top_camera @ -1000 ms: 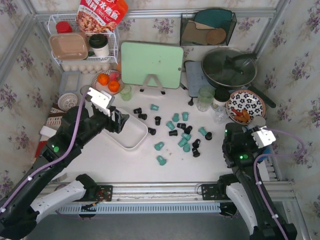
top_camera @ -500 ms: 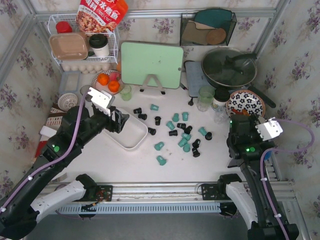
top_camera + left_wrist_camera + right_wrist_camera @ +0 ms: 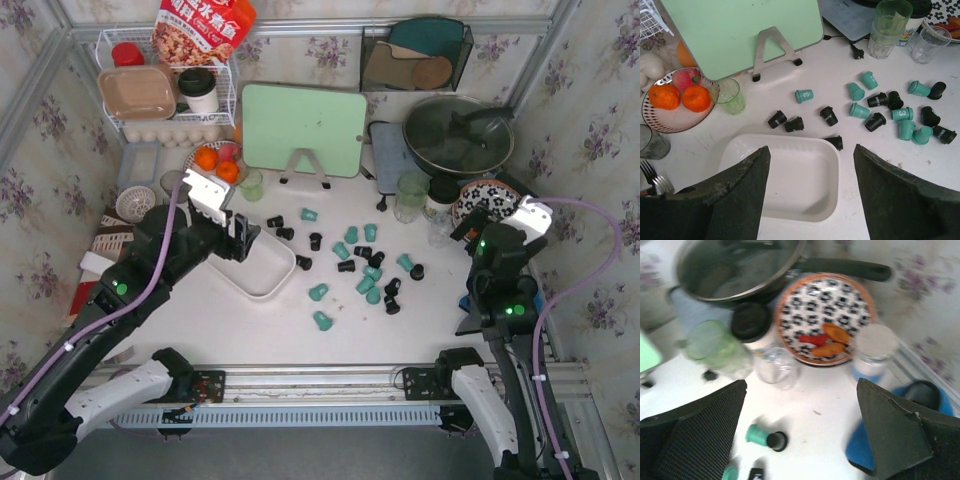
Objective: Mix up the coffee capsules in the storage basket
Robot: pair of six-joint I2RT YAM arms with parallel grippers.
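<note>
The basket (image 3: 262,275) is a shallow white dish with rounded corners and solid walls. It sits left of centre on the surface (image 3: 300,335), its long side slanting. The capsules (image 3: 342,250) are small cups, some teal and some black, and all lie outside the basket, strewn to its right and beyond it. Several teal ones carry a white "3". One black capsule (image 3: 835,143) lies against the basket's far rim. The left hand (image 3: 811,150) hangs over the basket's far end, fingers apart, gripping nothing. The right hand (image 3: 801,385) is at the surface's right edge near a patterned plate (image 3: 840,300), fingers spread wide.
</note>
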